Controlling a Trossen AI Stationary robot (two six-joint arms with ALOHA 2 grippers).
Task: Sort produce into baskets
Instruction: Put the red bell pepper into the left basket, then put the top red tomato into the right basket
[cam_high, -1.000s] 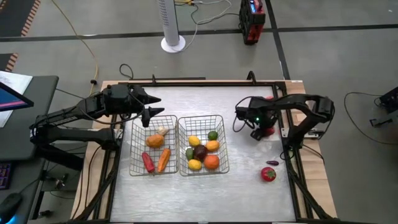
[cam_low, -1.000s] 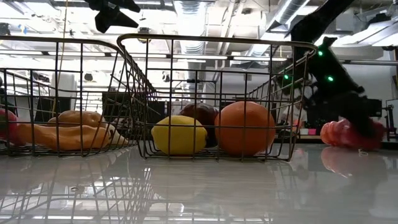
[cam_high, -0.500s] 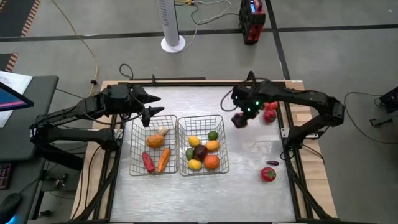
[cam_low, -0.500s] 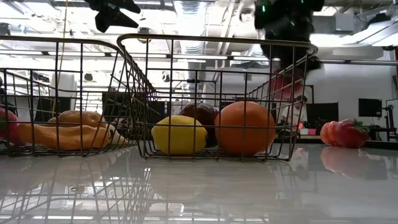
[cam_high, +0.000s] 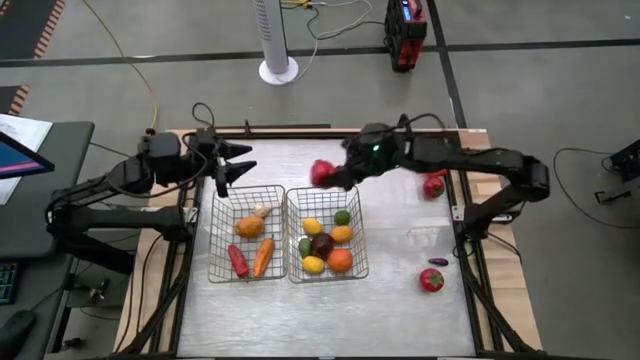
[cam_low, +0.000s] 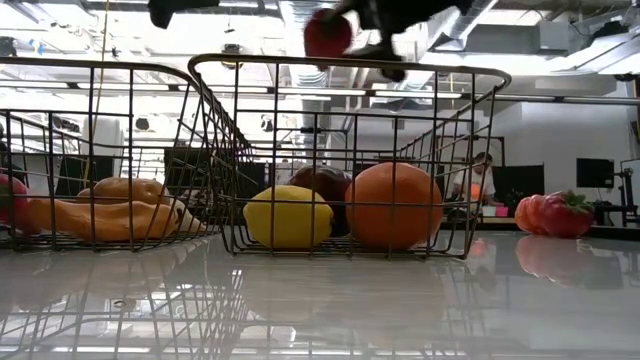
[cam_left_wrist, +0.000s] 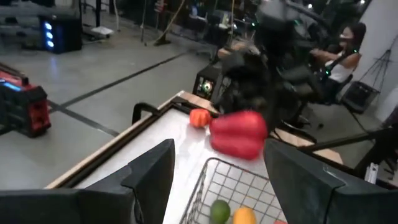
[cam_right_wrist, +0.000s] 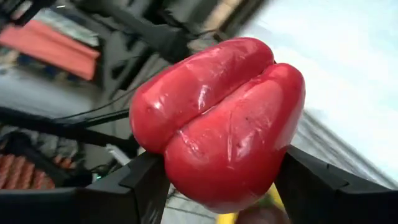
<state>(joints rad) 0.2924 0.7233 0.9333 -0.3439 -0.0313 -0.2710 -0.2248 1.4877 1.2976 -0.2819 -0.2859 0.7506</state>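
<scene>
My right gripper (cam_high: 331, 176) is shut on a red pepper (cam_high: 321, 173), high above the middle of the right wire basket's far edge. The pepper also shows in the low view (cam_low: 328, 33) and in the left wrist view (cam_left_wrist: 239, 133). The right basket holds several fruits: yellow, green, orange and one dark. The left wire basket (cam_high: 213, 235) holds an orange pepper, a whitish bulb, a red piece and a carrot. My left gripper (cam_high: 232, 163) is open and empty, up over the left basket's far left corner. My right gripper pinches the red pepper's two opposite sides (cam_right_wrist: 186, 168) between its two fingers (cam_right_wrist: 140, 186). The fingers come at it from the table's right side. The pepper is lifted clear, well above the basket rims.
A red tomato-like piece (cam_high: 433, 185) lies at the table's right edge. It also shows in the low view (cam_low: 556, 214). A red strawberry-like piece (cam_high: 431, 280) and a small dark purple piece (cam_high: 437, 262) lie near the front right. A person sits in the room beyond the table (cam_left_wrist: 348, 46).
My right gripper has lifted the red pepper off the table near the right edge and carried it up and toward the left, to above the middle of the right basket's far edge. My left gripper has risen a little.
</scene>
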